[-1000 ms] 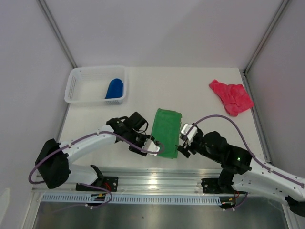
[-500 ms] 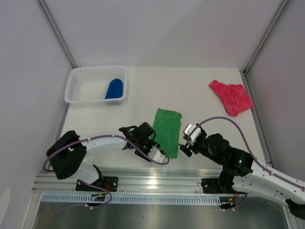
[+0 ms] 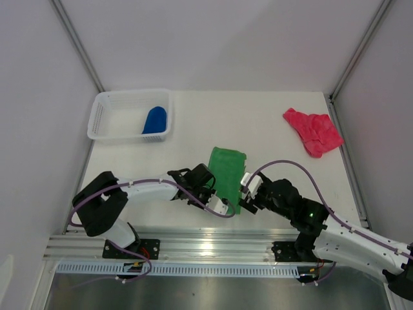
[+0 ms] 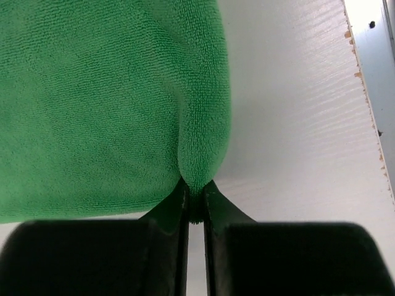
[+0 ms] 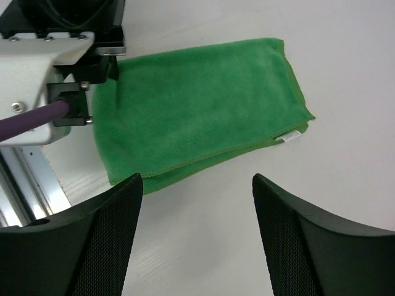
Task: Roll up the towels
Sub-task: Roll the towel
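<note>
The green towel (image 3: 227,175) lies folded flat on the desk (image 3: 271,123), at its middle and towards my side. Its long axis runs away from me, leaning a little to the right at the far end. The near short edge, where I judge a roll should start, sits between my two arms.

My left tool (image 4: 195,200) is clenched on that towel at its near left corner, with a ridge of green pile puckered up between the fingers. My right tool (image 5: 196,185) is spread wide and holds nothing. It hangs just beside the near right corner, the towel ahead of it, apparently not touching.

The blue towel (image 3: 155,119) rests in the basket (image 3: 103,110). The pink towel (image 3: 313,131) is crumpled at the far right.
</note>
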Robot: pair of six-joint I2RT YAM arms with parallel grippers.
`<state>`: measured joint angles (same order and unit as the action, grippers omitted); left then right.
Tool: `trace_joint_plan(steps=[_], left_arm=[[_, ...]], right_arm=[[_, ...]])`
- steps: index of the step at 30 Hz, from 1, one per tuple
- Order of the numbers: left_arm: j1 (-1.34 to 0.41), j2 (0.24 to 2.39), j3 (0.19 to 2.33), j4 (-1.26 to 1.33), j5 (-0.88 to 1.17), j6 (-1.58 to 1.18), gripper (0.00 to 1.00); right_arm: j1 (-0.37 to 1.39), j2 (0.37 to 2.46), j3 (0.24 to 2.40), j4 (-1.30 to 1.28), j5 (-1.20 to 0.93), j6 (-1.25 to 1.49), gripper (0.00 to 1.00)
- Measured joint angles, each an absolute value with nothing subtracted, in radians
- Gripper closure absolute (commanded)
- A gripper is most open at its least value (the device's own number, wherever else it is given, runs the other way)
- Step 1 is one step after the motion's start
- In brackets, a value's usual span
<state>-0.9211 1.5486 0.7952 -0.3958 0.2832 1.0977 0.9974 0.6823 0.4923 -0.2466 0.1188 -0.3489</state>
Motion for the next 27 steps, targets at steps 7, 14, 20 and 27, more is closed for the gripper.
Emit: trace_joint_plan(steps=[7, 14, 20, 27], left_arm=[[-0.890, 1.550, 0.861, -0.528, 0.346, 1.008, 0.99], [-0.756, 1.617, 1.027, -0.705, 0.514, 0.856, 0.99], [-0.697, 1.656, 1.056, -0.751, 0.637, 0.754, 0.99], [-0.658, 1.682, 1.056, -0.756, 0.693, 0.680, 0.99]], right_arm=[[0.979, 0.712, 0.478, -0.264, -0.082, -0.448, 0.28], [0.900, 0.762, 0.473, -0.292, -0.205, -0.538, 0.28], [0.871, 0.856, 0.457, -0.221, -0.274, -0.599, 0.29], [0.896, 1.002, 0.409, -0.074, -0.278, -0.640, 0.27]])
